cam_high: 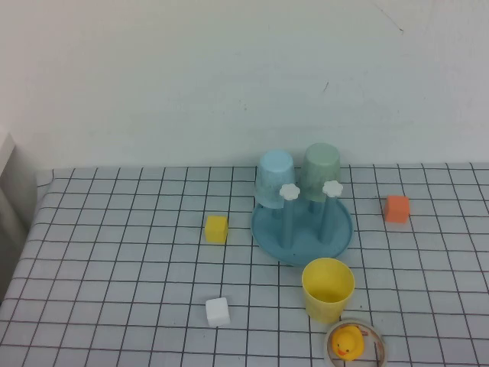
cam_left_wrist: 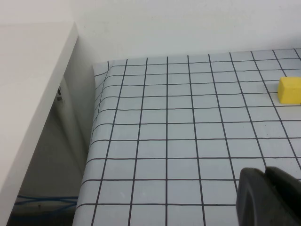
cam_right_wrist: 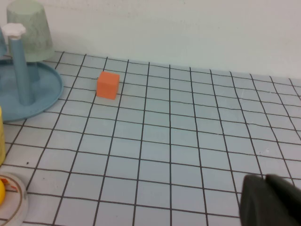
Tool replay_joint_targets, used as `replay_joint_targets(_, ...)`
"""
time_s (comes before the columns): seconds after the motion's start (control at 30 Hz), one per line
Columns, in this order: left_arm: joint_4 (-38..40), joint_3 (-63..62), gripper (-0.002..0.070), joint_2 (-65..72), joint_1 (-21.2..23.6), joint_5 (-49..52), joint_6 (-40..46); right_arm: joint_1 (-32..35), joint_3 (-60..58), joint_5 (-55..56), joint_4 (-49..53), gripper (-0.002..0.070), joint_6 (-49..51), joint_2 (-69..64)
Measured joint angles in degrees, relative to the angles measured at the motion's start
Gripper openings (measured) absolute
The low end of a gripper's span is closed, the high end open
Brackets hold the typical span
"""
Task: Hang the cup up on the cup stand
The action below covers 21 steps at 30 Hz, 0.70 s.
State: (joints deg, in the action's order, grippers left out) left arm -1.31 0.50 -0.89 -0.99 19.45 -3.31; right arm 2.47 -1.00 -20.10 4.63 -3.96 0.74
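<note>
The yellow cup (cam_high: 328,289) stands upright, mouth up, on the checked table just in front of the cup stand (cam_high: 302,229); only its edge shows in the right wrist view (cam_right_wrist: 1,136). The stand is a round blue dish with two free pegs topped by white flower knobs (cam_high: 289,191). A light blue cup (cam_high: 275,178) and a pale green cup (cam_high: 322,172) hang upside down at its back. Neither arm shows in the high view. My left gripper (cam_left_wrist: 264,169) is shut and empty over the table's left part. My right gripper (cam_right_wrist: 264,176) is shut and empty, right of the stand (cam_right_wrist: 42,89).
A yellow block (cam_high: 216,228) lies left of the stand and a white block (cam_high: 218,311) nearer the front. An orange block (cam_high: 396,208) lies to the right. A small plate (cam_high: 374,353) with a rubber duck (cam_high: 348,342) sits right in front of the yellow cup. The table's left edge (cam_left_wrist: 96,141) drops off.
</note>
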Motion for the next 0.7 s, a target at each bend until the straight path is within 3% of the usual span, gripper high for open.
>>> replay_joint_targets(0.7, -0.48, 0.0, -0.0002, 0.0, 0.0, 0.0, 0.0, 0.0, 0.0, 0.0, 0.0, -0.0001, 0.0, 0.0)
